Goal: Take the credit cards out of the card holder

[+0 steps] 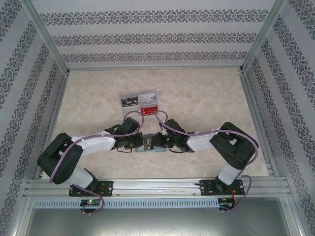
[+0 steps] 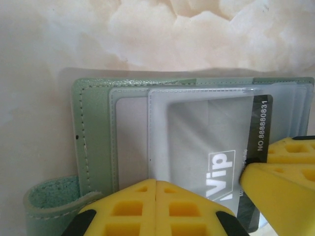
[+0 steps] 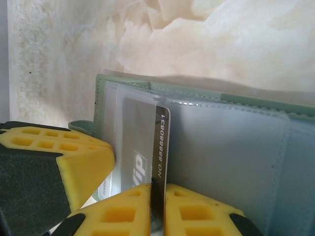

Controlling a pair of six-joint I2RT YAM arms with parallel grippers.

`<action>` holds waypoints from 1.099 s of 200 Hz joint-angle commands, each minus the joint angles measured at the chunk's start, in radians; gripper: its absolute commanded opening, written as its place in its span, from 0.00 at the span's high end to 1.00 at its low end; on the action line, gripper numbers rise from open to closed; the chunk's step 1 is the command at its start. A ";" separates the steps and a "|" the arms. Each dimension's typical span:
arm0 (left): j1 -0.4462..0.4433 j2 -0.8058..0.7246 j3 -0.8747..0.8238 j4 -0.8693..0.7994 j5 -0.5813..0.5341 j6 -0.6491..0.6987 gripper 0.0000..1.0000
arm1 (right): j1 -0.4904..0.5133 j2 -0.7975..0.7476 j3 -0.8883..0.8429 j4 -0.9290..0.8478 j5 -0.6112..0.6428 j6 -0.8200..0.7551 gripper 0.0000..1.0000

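Observation:
The grey-green card holder point(image 1: 147, 149) lies open on the table between both arms. Its clear pockets point(image 2: 133, 128) face up. A grey credit card point(image 2: 216, 142) printed "Vip" sits in the pocket, its dark numbered edge point(image 3: 162, 142) sticking out. My left gripper point(image 2: 156, 183) is shut on the thin clear sheet of the holder's pocket. My right gripper point(image 3: 158, 189) is partly open around the card's dark edge. The holder's side tab point(image 2: 49, 196) curls at the lower left.
A clear plastic box point(image 1: 140, 101) with cards inside stands on the marble table point(image 1: 206, 98) just beyond the grippers. Patterned walls and aluminium posts point(image 1: 47, 37) enclose the table. A metal rail point(image 1: 157, 186) runs along the near edge.

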 commanded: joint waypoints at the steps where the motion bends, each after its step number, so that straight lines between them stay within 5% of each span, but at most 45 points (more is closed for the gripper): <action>1: -0.006 0.019 -0.003 -0.081 -0.031 0.008 1.00 | -0.018 -0.015 -0.032 -0.016 0.017 0.001 0.81; 41: -0.006 0.019 0.000 -0.083 -0.030 0.008 1.00 | -0.018 -0.016 -0.029 0.002 0.002 0.005 0.78; 88: -0.006 0.017 0.000 -0.085 -0.030 0.009 1.00 | -0.017 -0.004 -0.033 0.011 -0.005 0.005 1.00; 220: -0.006 -0.009 0.006 -0.110 -0.043 0.020 1.00 | -0.098 -0.260 -0.195 -0.032 0.028 -0.009 1.00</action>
